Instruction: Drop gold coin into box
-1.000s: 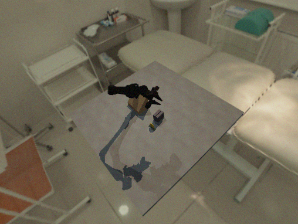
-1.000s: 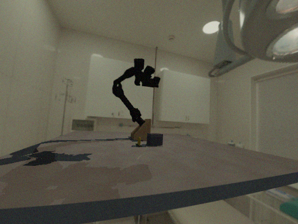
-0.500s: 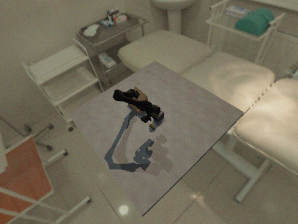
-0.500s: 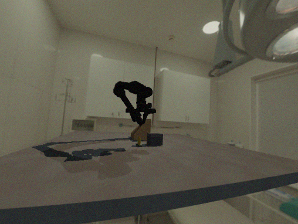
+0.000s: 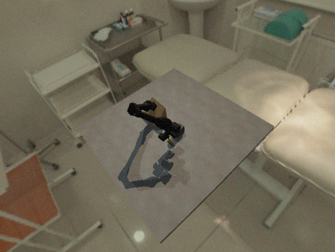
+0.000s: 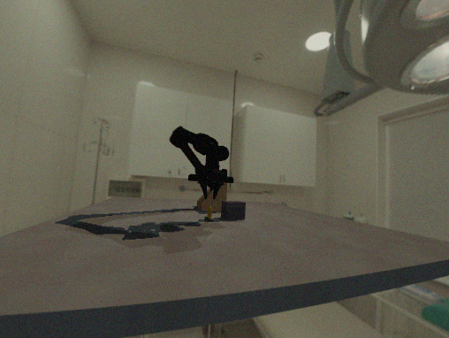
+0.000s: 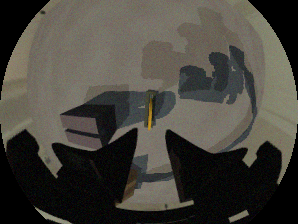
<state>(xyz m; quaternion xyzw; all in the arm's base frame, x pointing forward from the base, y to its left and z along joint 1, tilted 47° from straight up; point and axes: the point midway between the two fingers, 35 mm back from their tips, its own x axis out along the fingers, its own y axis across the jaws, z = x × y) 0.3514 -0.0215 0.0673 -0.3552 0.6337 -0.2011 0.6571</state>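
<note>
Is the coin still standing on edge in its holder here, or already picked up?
Standing: the coin shows as a thin upright sliver beside the box, ahead of the open gripper.

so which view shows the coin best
The wrist view: the coin stands edge-on beside the grey box, unobstructed. Exterior shows it as a small yellow speck; from the top the arm mostly hides it.
</note>
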